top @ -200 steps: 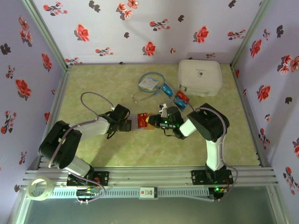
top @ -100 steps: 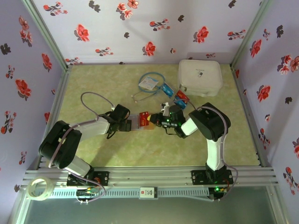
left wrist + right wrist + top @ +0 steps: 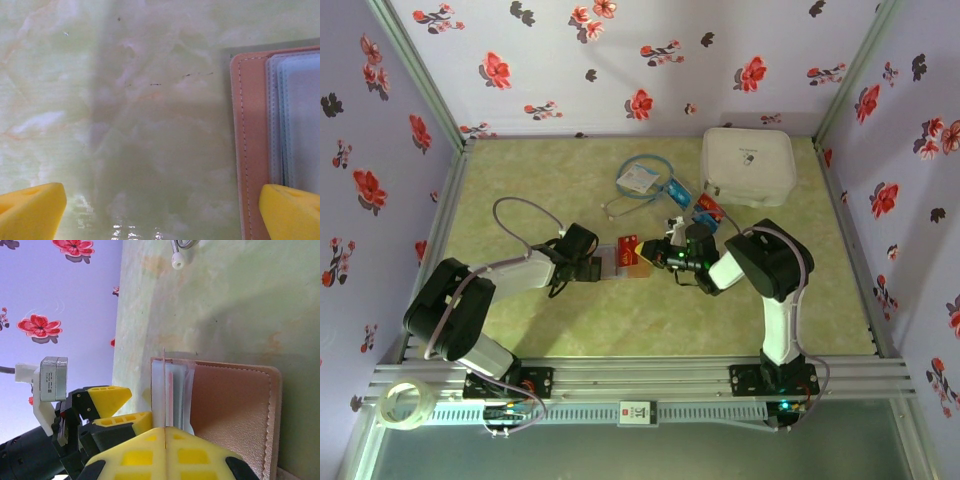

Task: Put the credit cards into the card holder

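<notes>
**Bright above, soft up close**

My overhead view is bright and even, with faint shadows on the table [image 3: 620,320]. At my left wrist a soft grey shadow band crosses the surface and glare glints low down. My right fingers [image 3: 131,458] blur close up.

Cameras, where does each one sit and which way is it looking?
Top external: high behind the arms, looking down; both arms show, left claw and right claw at the card holder.
Left wrist: on the left arm, looking straight down; open yellow fingertips show.
Right wrist: on the right arm, looking along the table; shut claw pinching a credit card.
Shared: all three see the card holder.
</notes>
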You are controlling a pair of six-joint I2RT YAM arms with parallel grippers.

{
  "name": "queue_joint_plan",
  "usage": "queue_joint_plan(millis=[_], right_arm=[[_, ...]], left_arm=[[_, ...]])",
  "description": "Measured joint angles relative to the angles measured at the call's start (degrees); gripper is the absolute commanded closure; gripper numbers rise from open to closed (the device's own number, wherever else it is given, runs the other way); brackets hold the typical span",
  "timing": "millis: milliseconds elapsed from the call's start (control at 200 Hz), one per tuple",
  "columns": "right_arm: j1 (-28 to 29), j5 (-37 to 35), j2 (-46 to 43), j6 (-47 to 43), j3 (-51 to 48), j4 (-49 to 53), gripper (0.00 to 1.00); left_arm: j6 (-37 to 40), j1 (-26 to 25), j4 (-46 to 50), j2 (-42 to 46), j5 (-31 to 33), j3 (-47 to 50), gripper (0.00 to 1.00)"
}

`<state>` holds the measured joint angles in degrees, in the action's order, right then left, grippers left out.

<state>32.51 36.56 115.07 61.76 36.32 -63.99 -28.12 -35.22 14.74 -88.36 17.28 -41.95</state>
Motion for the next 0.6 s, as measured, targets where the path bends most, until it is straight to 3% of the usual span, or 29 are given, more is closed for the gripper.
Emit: queue_joint_plan(millis=[600], right_arm=[[1.2,0.8,2.5,0.0,0.5,-0.9,1.00]], left_arm=[[0.0,0.0,-0.1,-0.1,0.0,0.0,0.00]])
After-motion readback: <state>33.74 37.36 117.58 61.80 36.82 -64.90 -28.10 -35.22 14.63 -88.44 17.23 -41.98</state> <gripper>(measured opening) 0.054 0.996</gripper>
